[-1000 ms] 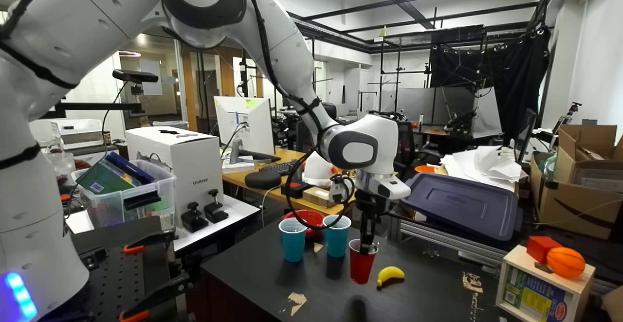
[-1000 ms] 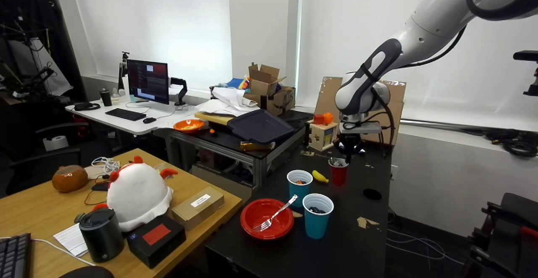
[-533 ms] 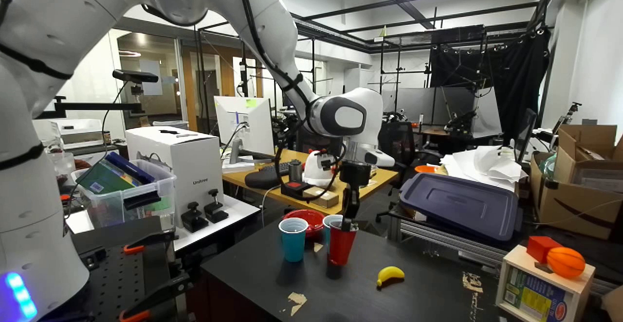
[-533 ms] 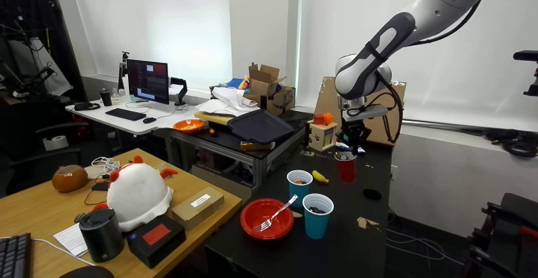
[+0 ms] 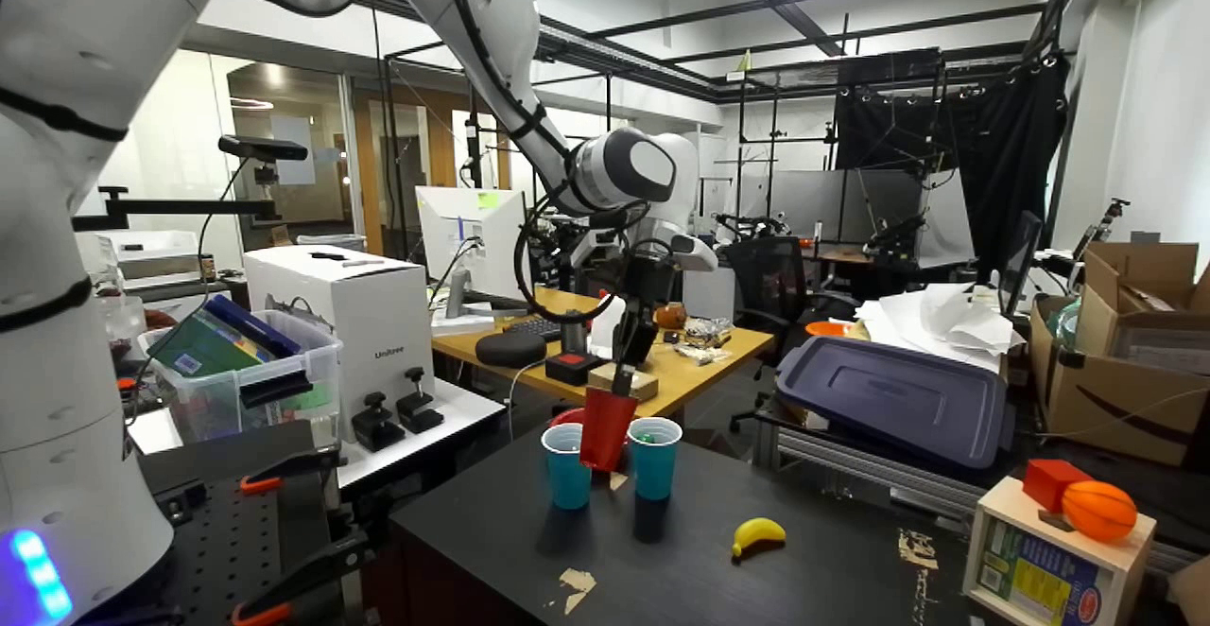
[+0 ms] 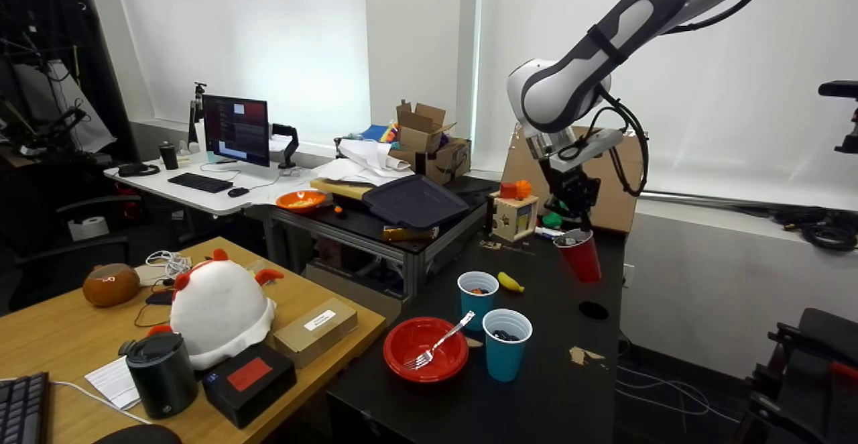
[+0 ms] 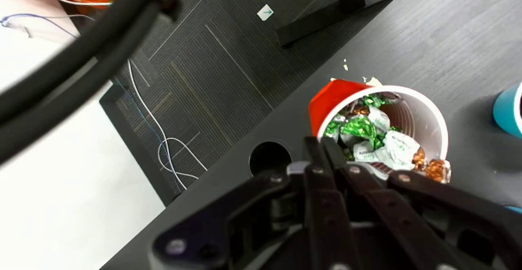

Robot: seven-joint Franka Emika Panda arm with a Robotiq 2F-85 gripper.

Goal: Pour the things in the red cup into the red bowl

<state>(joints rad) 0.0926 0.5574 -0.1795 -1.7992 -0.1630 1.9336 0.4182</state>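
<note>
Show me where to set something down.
Bare: between banana and wooden box, bar a peeled patch; and the black table's left corner in an exterior view, beside the blue cups. Crowded: the red bowl and those cups. The tool holds the red cup aloft.

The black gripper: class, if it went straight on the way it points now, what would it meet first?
Probably the flat black tabletop, touched first by the base of the tapered red plastic cup gripped in the black fingers. Depth is unclear, so exactly where is uncertain.
</note>
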